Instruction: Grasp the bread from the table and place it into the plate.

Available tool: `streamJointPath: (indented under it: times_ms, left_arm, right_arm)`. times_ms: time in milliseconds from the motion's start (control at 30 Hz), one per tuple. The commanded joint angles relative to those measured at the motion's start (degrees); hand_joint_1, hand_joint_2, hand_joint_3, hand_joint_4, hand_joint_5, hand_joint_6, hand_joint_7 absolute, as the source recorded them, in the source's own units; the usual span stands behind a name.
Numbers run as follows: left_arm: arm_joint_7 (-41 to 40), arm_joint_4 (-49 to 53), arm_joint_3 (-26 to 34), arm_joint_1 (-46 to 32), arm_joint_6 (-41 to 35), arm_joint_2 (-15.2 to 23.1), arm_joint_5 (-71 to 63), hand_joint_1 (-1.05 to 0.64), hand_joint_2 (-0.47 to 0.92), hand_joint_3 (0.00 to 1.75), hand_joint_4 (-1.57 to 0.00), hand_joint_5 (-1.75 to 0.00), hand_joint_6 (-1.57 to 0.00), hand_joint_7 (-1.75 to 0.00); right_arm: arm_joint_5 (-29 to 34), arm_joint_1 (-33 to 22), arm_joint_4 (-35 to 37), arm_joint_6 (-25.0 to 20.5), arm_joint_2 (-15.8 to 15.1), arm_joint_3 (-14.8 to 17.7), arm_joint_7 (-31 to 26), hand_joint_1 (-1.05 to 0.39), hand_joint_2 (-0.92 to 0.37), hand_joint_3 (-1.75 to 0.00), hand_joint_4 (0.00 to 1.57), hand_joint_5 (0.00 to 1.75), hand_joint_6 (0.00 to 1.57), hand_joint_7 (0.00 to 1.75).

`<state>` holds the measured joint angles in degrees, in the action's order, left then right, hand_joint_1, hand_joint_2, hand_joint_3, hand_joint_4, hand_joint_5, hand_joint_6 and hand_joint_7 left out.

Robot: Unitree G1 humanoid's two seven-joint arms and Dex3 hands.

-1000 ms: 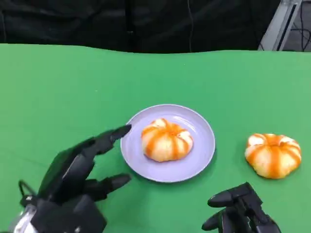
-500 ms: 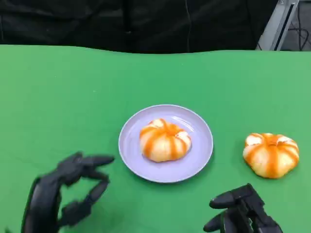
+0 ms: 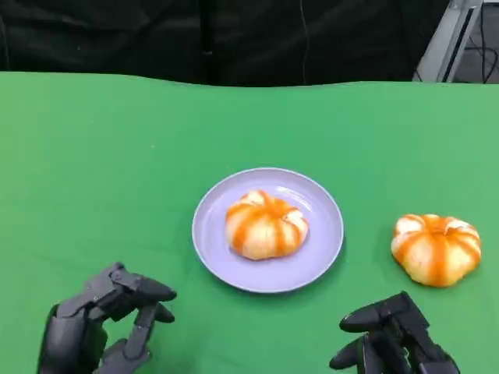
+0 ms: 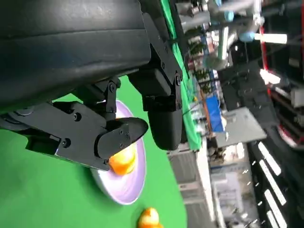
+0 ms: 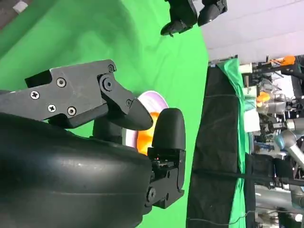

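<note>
A lavender plate (image 3: 320, 234) lies mid-table with an orange-striped round bread (image 3: 267, 224) resting in it. A second, similar bread (image 3: 437, 248) sits on the green cloth to the plate's right. My left hand (image 3: 105, 323) is low at the near left, well clear of the plate, fingers loosely bent and apart, holding nothing. My right hand (image 3: 390, 343) hovers at the near right, short of the second bread, also empty with fingers apart. The left wrist view shows the plate (image 4: 124, 192) and its bread (image 4: 122, 162) beyond my left hand's fingers (image 4: 161, 118).
Green cloth (image 3: 117, 156) covers the table, with a black backdrop along the far edge. A metal frame leg (image 3: 448, 39) stands at the far right corner. Open cloth lies left of and behind the plate.
My left hand has pulled back from the plate's left rim toward the near left, and its outstretched fingers have bent in. The right hand and both breads have stayed put.
</note>
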<state>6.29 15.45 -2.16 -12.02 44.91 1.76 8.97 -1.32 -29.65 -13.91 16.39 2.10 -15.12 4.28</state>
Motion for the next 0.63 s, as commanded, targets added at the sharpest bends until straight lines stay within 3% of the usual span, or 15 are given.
streamJointPath:
  times_ms: [33, 633]
  left_arm:
    - [1.29, 0.92, 1.21, 0.35, 0.09, -0.52, 0.81, -0.06, 0.63, 1.01, -0.75, -1.6, -0.77, -1.31]
    - [4.52, 1.87, 2.0, 0.51, -0.4, -2.2, 1.9, -0.04, 0.58, 1.08, -0.77, -1.61, -0.79, -1.29]
  right_arm:
    - [-1.06, 0.06, 0.41, 0.57, -0.53, 0.87, 0.57, -0.24, -0.92, -0.98, 0.15, 1.75, 0.04, 1.75]
    - [-0.67, -0.09, 0.66, 1.47, -0.62, 2.17, 1.01, -0.25, -0.92, -0.96, 0.18, 1.75, 0.05, 1.75]
